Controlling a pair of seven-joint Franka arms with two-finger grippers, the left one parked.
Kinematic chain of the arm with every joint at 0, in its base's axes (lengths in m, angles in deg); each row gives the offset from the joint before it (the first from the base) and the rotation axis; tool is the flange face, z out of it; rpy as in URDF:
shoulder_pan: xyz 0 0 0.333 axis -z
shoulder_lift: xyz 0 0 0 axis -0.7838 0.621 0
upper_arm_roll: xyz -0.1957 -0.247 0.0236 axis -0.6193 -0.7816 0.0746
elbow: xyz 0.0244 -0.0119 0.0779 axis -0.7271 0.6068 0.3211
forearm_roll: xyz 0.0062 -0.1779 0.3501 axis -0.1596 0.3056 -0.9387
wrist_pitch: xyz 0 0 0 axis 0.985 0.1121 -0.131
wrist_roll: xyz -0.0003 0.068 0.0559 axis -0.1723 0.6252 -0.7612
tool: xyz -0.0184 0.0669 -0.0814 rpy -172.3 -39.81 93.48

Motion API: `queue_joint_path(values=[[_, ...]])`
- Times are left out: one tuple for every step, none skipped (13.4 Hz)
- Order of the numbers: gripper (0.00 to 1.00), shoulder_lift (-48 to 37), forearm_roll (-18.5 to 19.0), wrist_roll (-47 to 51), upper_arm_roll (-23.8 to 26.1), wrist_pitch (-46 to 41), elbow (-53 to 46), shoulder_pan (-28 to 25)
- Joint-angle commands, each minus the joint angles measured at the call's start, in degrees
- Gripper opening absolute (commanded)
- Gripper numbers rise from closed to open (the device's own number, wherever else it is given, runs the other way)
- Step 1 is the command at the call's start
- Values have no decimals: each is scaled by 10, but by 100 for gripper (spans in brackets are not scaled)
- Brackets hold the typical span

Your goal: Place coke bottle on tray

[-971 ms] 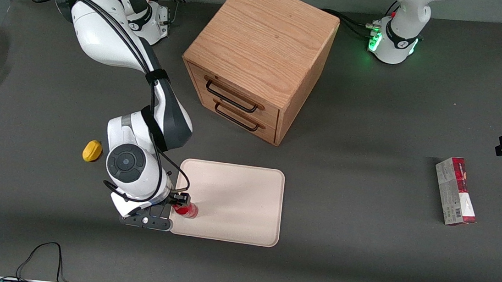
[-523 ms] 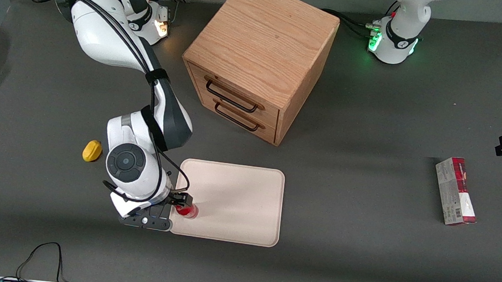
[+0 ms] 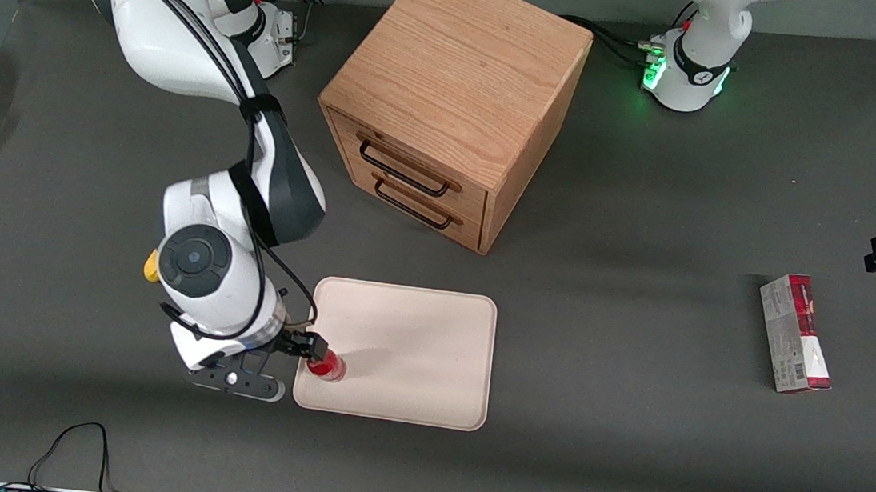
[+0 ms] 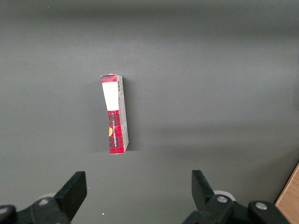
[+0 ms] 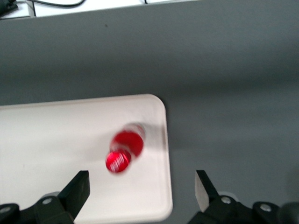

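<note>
The coke bottle (image 3: 327,365) stands upright on the cream tray (image 3: 411,356), in the tray's corner nearest the front camera at the working arm's end. My right gripper (image 3: 300,347) is open and empty. It hovers over that tray corner, just beside the bottle and toward the working arm's end. In the right wrist view the red cap and body of the bottle (image 5: 124,152) show on the tray (image 5: 51,140). The gripper (image 5: 140,189) has its two dark fingers wide apart and clear of the bottle.
A wooden two-drawer cabinet (image 3: 452,103) stands farther from the front camera than the tray. A yellow object (image 3: 150,267) is partly hidden by my arm. A red-and-grey carton (image 3: 795,333) lies toward the parked arm's end and also shows in the left wrist view (image 4: 115,114).
My arm and gripper have risen a little beside the bottle. The bottle stays standing in the same spot on the tray.
</note>
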Motion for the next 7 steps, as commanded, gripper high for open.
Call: queue_joint_path(values=[[100,-64,1,-51,0,-84,11,18],[100,-85,1,-87,-1,-125,26,20],[100,-116,1,-108,-1,-140,52,32],[100,-153,0,-135,-1,-142,95,43],[100,-195,-1,-175,-1,-140,141,56],[100,-226,-4,-206,-1,-139,176,71],[100,-257,-6,-229,-1,-138,209,86]])
